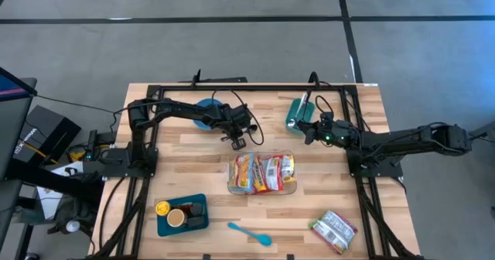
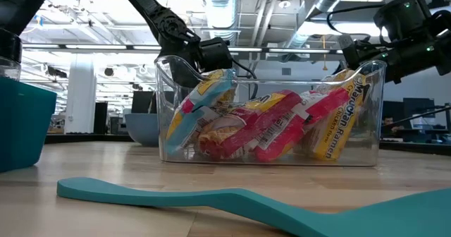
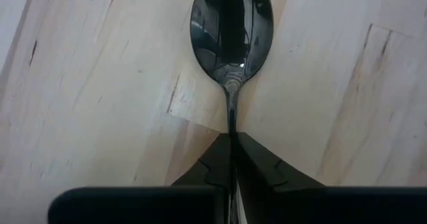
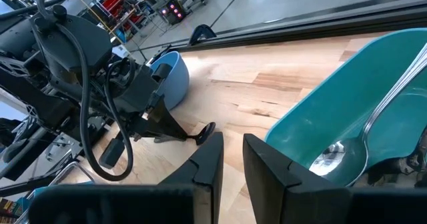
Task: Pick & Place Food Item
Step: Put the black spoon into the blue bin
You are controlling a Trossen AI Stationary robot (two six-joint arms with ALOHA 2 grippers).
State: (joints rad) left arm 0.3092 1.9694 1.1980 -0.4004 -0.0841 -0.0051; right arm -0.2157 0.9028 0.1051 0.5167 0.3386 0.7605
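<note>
Spoon (image 3: 231, 31) pinched in left gripper (image 3: 231, 144) over table (image 3: 87, 104), right gripper (image 4: 232, 151) fingers slightly apart, empty, beside teal bin (image 4: 373, 97).

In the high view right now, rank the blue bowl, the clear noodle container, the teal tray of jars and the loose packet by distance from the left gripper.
From the left gripper, shut on a black spoon:
1. Blue bowl, just behind it.
2. Clear noodle container, at table centre.
3. Teal tray of jars, front left.
4. Loose packet, front right corner.
</note>
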